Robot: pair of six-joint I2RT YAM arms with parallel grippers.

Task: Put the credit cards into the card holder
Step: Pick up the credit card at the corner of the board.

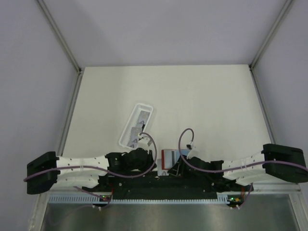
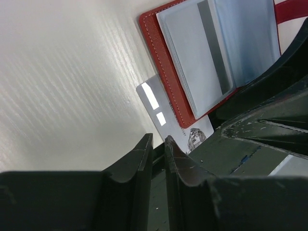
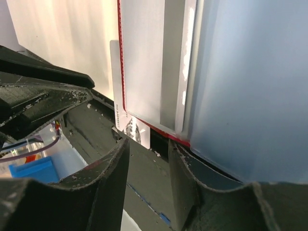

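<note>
At the left gripper (image 2: pixel 156 149), bottom centre of its wrist view: black, scuffed plastic fingers (image 2: pixel 137 163), narrowly parted, nothing visible in the slim dark gap. Just above the tips, a grey credit card (image 2: pixel 161 108), thin, stiff and glossy, lying flat and half tucked under the red card holder (image 2: pixel 158 57) at upper right.

At the right gripper (image 3: pixel 149 156), bottom of its own view: parted wider, empty, facing the card's printed end and the holder's red-piped lower edge without clearly touching either.

Seen from overhead, holder at lower centre, just beside the right gripper. Long white slotted tray (image 1: pixel 136 124) up and left of it, on the matte white table (image 1: pixel 202 96).

Probably the step in hand: freeing the trapped card. Pinch only the exposed corner and slide it out toward the frame's left, pinning the holder with the other gripper. Mind the slick face and thin edge. Then feed it short edge first into a pale, translucent pocket (image 2: pixel 192 62), with the stitched leather-like cover lying flat.
</note>
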